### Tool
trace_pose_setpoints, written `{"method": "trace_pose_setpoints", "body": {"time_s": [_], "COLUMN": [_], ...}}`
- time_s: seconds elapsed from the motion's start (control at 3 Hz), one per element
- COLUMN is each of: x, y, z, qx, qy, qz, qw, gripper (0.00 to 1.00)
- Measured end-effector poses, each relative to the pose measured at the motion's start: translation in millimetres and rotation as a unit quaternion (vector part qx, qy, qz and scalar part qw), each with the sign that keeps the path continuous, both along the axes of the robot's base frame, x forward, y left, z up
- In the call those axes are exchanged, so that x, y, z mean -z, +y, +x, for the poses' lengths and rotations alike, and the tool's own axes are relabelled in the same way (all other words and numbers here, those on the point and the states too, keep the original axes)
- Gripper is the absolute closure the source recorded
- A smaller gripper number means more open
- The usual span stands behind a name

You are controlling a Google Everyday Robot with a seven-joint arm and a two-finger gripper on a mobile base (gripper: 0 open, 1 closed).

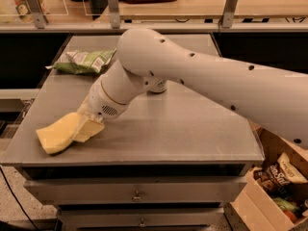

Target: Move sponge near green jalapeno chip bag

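Observation:
The pale yellow sponge (54, 137) lies on the grey table (183, 129) near its front left corner. My gripper (82, 128) is low at the sponge's right end, its yellowish fingers (90, 129) overlapping the sponge. The green jalapeno chip bag (84, 61) lies flat at the back left of the table, well behind the sponge. My white arm (202, 81) reaches in from the right across the table.
A round object (158, 86) stands mid-table, mostly hidden behind the arm. A cardboard box (279, 186) with snack bags sits on the floor at the right. A rail with posts (113, 6) runs behind the table. Drawers (137, 195) are below the tabletop.

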State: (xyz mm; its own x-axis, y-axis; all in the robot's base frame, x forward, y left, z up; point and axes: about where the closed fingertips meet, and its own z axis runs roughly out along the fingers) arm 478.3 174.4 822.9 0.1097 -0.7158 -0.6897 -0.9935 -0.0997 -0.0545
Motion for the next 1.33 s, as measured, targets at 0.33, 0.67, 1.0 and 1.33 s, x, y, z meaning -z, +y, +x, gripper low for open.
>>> {"method": "trace_pose_setpoints", "body": {"time_s": [0.33, 0.67, 1.0, 1.33], "x": [2.2, 5.1, 4.9, -7.7], "y": [1.9, 10.0, 10.1, 13.5], "z": [4.1, 18.9, 18.9, 38.9], "qx": [0.022, 0.064, 0.064, 0.097], "qy": [-0.005, -0.017, -0.017, -0.039], "qz": [-0.004, -0.005, -0.005, -0.003], "qw": [0.9997, 0.9978, 0.9978, 0.9945], "gripper": [0.99, 1.00, 1.00, 1.00]}}
